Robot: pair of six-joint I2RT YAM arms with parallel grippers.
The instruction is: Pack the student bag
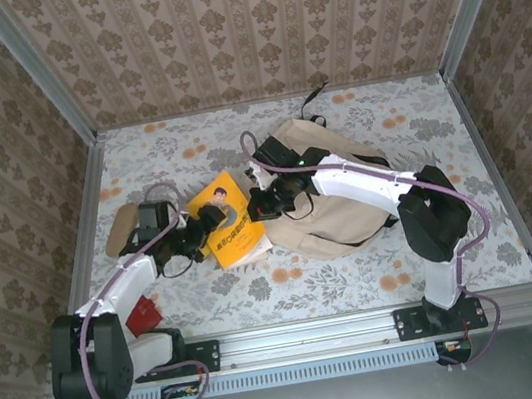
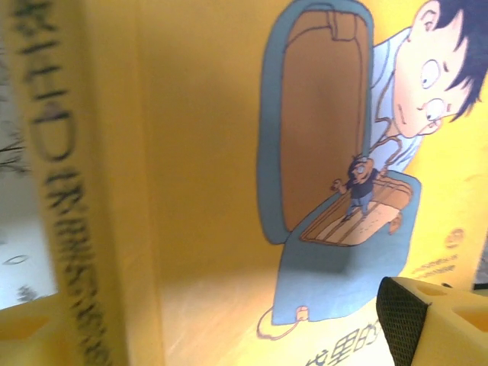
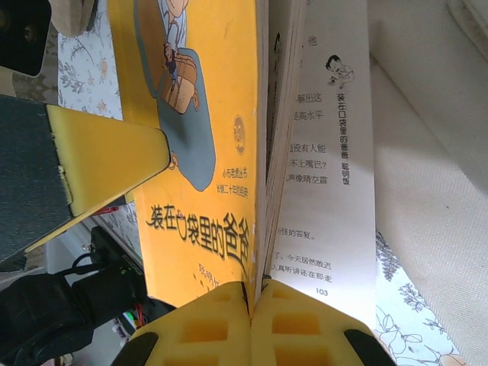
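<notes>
Top external: the pencil case (image 1: 121, 230) is lying at 9 o'clock on the table (image 1: 310, 284). A small red object (image 1: 143, 315) is sitting at 8 o'clock, near the left arm's base. The left gripper (image 1: 199, 238) is sitting at the book's (image 1: 227, 224) 9 o'clock edge. The book is lying yellow cover up, just left of table centre, between the two grippers. The right gripper (image 1: 258, 203) is meeting the book at its 3 o'clock edge. The bag (image 1: 351, 221) is lying flat right of centre, just beside the book at its 3 o'clock, with the right arm reaching across it.

Left wrist: the book's cover (image 2: 191, 152) is sitting very close to the lens. The fingers (image 2: 427, 320) are showing at the two lower corners, far apart. The jaws are standing wide and gripping nothing.

Right wrist: the right gripper (image 3: 252, 313) is pinching the book's front cover (image 3: 206, 114) at its edge, jaws closed tight on it. The cover is standing lifted off the printed pages (image 3: 328, 152). A finger of the left gripper (image 3: 107, 149) is pointing at the cover from 9 o'clock. The bag's (image 3: 435, 191) beige fabric is lying at 3 o'clock, beside the pages.
</notes>
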